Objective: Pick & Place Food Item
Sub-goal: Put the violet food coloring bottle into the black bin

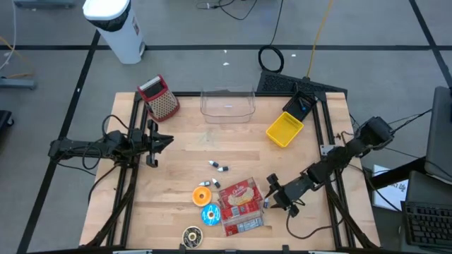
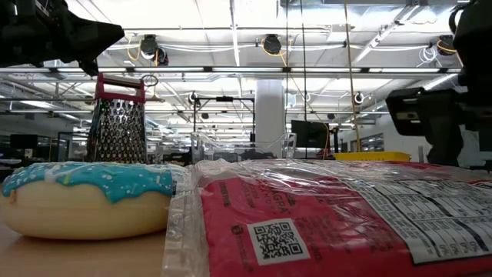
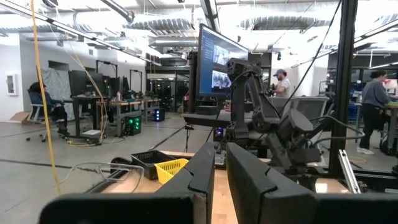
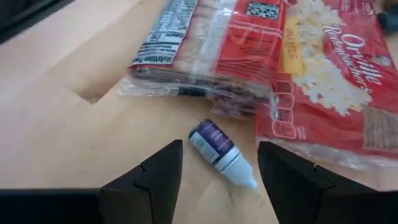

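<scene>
Beside glossy plastic-wrapped popcorn pack (image 4: 323, 56): right tool (image 4: 219, 171) released, straddling small cylindrical dropper bottle (image 4: 221, 152).

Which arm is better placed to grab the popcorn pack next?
The right: its open pincer hangs beside the popcorn pack, over a small bottle. The left pincer is shut, far up the table.

the popcorn package (image 4: 323, 56) runs past the right wrist view's edge, its brand name still whole. in the low view the doughnut (image 2: 84, 198) is cropped at the left edge, and the grater (image 2: 117, 123) stands partly behind it. small items (image 1: 217, 166) mid-table are too small to identify.
</scene>
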`<state>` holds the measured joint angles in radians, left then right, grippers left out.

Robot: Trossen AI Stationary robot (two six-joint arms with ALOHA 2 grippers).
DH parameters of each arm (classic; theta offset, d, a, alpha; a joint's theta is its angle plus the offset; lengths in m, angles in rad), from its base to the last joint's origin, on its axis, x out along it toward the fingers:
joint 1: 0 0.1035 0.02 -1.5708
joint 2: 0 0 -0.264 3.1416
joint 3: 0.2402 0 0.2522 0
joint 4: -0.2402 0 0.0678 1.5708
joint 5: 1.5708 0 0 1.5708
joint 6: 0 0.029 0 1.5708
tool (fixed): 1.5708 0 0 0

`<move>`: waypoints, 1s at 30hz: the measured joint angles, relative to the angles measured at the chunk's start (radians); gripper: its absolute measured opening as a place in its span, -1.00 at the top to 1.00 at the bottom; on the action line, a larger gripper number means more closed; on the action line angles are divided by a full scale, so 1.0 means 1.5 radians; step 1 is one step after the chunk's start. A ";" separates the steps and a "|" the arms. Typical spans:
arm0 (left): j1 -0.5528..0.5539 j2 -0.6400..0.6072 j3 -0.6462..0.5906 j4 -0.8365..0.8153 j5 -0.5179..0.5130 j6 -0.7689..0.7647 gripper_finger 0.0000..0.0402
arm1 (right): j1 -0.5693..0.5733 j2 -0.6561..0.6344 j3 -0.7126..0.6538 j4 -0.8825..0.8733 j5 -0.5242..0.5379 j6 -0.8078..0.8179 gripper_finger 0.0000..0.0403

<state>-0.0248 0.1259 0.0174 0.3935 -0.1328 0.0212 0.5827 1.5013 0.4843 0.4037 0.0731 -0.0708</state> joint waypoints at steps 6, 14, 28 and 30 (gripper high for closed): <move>0.000 0.000 0.000 0.000 0.000 0.000 0.79 | -0.012 0.040 0.000 0.008 -0.001 -0.044 0.05; 0.000 0.000 0.000 0.000 0.000 0.000 0.79 | -0.026 0.042 0.001 0.005 -0.026 -0.031 0.13; 0.000 0.000 0.000 0.000 0.000 0.000 0.79 | -0.026 0.042 0.001 0.002 -0.037 -0.031 0.56; 0.000 0.000 0.000 0.000 0.000 0.000 0.79 | -0.026 0.042 0.001 0.002 -0.037 -0.031 0.61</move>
<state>-0.0247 0.1257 0.0174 0.3935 -0.1329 0.0212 0.5430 1.5646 0.4850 0.4068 0.0177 -0.1171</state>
